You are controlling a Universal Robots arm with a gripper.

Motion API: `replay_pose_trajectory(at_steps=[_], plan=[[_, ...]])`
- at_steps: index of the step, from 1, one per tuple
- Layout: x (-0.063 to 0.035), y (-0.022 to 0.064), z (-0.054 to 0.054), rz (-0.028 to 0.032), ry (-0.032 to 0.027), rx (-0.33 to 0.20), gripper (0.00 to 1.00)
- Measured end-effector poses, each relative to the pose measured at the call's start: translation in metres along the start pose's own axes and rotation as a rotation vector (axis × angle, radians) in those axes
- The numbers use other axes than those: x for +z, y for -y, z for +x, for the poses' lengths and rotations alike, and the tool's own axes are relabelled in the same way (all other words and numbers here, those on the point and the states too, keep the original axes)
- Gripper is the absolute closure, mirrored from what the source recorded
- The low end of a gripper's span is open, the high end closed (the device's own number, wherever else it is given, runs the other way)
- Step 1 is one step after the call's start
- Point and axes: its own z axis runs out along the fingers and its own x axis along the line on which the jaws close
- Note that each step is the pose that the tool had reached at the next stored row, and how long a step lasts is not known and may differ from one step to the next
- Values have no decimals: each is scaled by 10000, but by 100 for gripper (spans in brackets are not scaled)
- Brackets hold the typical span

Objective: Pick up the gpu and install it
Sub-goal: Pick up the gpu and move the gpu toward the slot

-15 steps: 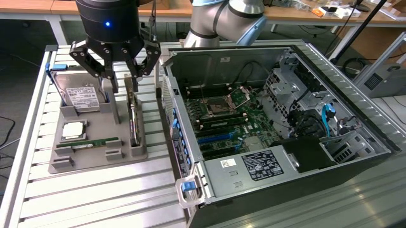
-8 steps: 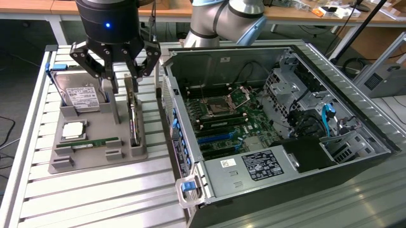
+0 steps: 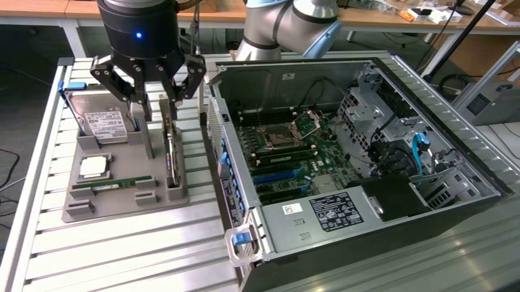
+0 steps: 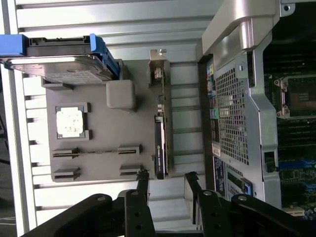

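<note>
one black gripper (image 3: 154, 118), jaws released and empty, hangs over one grey plastic tray (image 3: 122, 204) carrying one thin dark gpu (image 3: 170, 155) on edge and one silver hard drive (image 3: 106, 125).

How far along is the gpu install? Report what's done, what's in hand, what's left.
Done: nothing shows as finished. The gpu stands on edge in its slot on the grey tray, outside the open computer case.
In hand: the gripper hovers open over the tray near the card, holding nothing.
Left: the pick-up and the install are both not yet done.
</note>
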Motion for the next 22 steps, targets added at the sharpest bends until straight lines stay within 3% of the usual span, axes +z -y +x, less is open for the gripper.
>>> replay_pose_trajectory(at_steps=[22], plan=[[60,2,2,1,0,0,58]])
